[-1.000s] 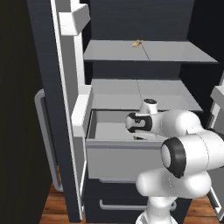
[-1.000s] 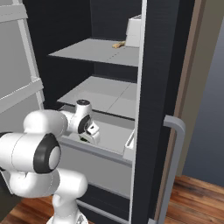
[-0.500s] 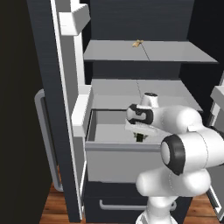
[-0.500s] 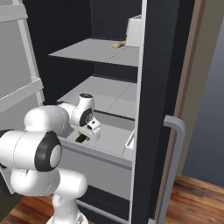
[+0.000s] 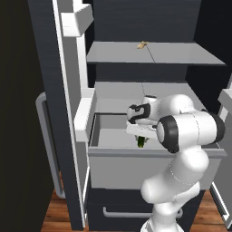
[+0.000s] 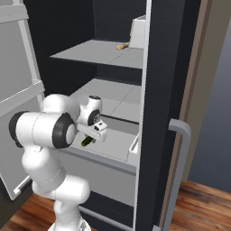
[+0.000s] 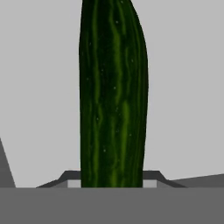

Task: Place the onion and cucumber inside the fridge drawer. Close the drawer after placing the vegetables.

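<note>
Cucumber (image 7: 113,94), pinched end-down in the closed tool (image 5: 141,134), hangs over the open fridge drawer (image 5: 113,138). If released at this height it may topple and roll, or strike the front wall; an early withdrawal could drag it out.

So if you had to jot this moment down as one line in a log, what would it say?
hand: shut on cucumber | position: over open fridge drawer | cucumber: not released | drawer: not closed
</note>
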Motion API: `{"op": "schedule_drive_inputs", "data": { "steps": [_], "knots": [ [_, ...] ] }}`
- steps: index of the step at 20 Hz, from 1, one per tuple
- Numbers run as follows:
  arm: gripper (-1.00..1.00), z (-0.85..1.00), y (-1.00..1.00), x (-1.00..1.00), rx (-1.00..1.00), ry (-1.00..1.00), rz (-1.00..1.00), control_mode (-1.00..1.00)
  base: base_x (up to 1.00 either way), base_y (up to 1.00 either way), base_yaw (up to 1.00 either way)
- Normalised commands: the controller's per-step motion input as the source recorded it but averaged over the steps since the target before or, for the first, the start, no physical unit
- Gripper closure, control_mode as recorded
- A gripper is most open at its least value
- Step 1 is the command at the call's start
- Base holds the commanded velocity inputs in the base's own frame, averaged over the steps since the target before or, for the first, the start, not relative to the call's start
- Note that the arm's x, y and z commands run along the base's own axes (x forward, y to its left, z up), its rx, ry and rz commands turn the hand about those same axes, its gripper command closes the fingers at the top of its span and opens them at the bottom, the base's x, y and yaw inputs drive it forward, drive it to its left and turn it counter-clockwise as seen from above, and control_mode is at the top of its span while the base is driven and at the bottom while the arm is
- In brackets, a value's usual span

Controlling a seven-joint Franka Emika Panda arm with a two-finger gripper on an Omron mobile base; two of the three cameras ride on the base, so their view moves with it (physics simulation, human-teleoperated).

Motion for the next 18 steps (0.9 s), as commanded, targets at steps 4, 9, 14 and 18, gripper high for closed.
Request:
{"op": "schedule_drive_inputs", "data": {
  "steps": [4,9,14,18],
  "knots": [
    [1.00,-0.52,0.00,0.17,0.00,0.04,0.00,-1.00,0.00,0.00,0.00],
    [1.00,-0.48,0.00,0.10,0.00,0.05,0.00,-1.00,0.00,0.00,0.00],
    [1.00,-0.51,0.00,0.00,0.00,0.01,0.00,-1.00,0.00,0.00,0.00],
    [1.00,-0.31,0.00,0.00,0.00,0.01,0.00,-1.00,0.00,0.00,0.00]
  ]
}}
